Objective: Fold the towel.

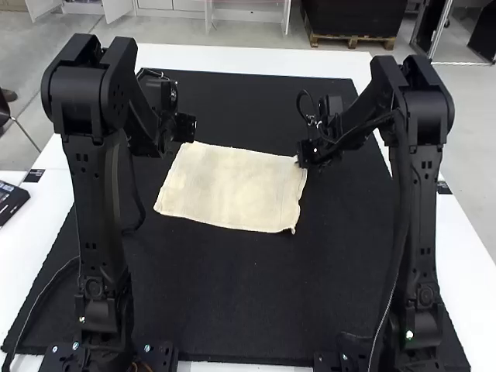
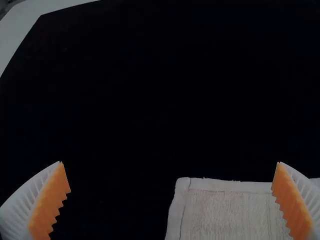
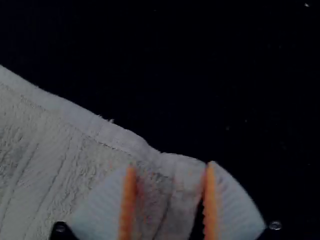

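Observation:
The cream towel lies spread on the black mat. At its far left corner is my left gripper. My right gripper is at the far right corner. In the left wrist view, my left gripper is wide open, with the corner of the towel between and below its fingers. In the right wrist view, my right gripper stands partly open, its two fingers on either side of the corner of the towel, with a gap between them.
The black mat covers most of the white table. A dark device lies at the table's left edge. Both arms stand at the near side, flanking the towel.

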You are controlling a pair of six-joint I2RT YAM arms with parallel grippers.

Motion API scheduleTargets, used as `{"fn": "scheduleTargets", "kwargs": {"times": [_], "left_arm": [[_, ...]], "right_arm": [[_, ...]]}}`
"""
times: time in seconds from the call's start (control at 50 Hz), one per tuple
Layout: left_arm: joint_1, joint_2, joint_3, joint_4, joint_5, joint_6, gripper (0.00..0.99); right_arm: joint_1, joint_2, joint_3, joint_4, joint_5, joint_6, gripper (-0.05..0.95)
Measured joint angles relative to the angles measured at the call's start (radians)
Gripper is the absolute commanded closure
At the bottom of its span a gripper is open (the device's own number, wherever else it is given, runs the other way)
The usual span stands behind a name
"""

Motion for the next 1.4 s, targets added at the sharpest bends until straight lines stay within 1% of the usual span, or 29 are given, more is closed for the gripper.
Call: {"fn": "scheduleTargets", "kwargs": {"times": [0.02,0.08,0.1,0.2,0.26,0.42,0.54,0.68,0.82,1.02,1.04,1.1,1.12,1.28,1.36,1.4], "left_arm": [[0.000,0.000,0.000,-0.001,0.001,0.000,0.036],[-0.002,0.000,0.000,-0.001,0.003,0.000,0.043],[-0.004,0.000,0.000,-0.002,0.004,-0.001,0.043],[-0.011,0.000,0.000,-0.005,0.004,-0.004,0.043],[-0.013,0.000,0.000,-0.007,0.006,-0.004,0.043],[-0.017,0.000,0.000,-0.004,0.012,-0.009,0.041],[-0.017,0.029,0.008,0.000,0.030,-0.037,0.041],[-0.017,0.127,0.043,-0.010,0.041,-0.061,0.043],[-0.017,0.193,0.062,-0.039,0.040,-0.076,0.043],[-0.016,0.203,0.117,-0.106,0.033,-0.101,0.062],[-0.016,0.203,0.124,-0.112,0.033,-0.103,0.069],[-0.016,0.203,0.148,-0.132,0.032,-0.108,0.151],[-0.016,0.203,0.155,-0.137,0.032,-0.108,0.152],[-0.016,0.229,0.230,-0.203,0.032,-0.113,0.139],[-0.016,0.260,0.253,-0.226,0.032,-0.113,0.085],[-0.013,0.278,0.262,-0.241,0.033,-0.113,0.080]], "right_arm": [[-0.007,0.000,0.000,0.001,-0.008,0.006,0.77],[-0.016,0.001,-0.003,0.010,-0.029,0.014,0.89],[-0.017,0.001,-0.006,0.016,-0.032,0.013,0.91],[-0.016,-0.003,-0.042,0.076,-0.040,0.002,0.91],[-0.016,-0.004,-0.049,0.087,-0.039,0.000,0.91],[-0.013,-0.005,-0.050,0.085,-0.036,0.009,0.91],[-0.013,-0.008,-0.049,0.067,-0.035,0.038,0.91],[-0.010,-0.015,-0.049,0.052,-0.035,0.068,0.91],[-0.005,-0.023,-0.048,0.032,-0.035,0.089,0.91],[-0.004,-0.025,-0.023,-0.026,-0.037,0.107,0.91],[-0.004,-0.025,-0.021,-0.031,-0.038,0.107,0.91],[-0.004,-0.025,-0.015,-0.045,-0.042,0.112,0.91],[-0.004,-0.024,-0.014,-0.046,-0.043,0.114,0.91],[-0.004,-0.025,-0.012,-0.055,-0.049,0.130,0.91],[-0.004,-0.025,-0.009,-0.065,-0.051,0.134,0.91],[-0.004,-0.024,-0.006,-0.073,-0.052,0.135,0.91]]}}
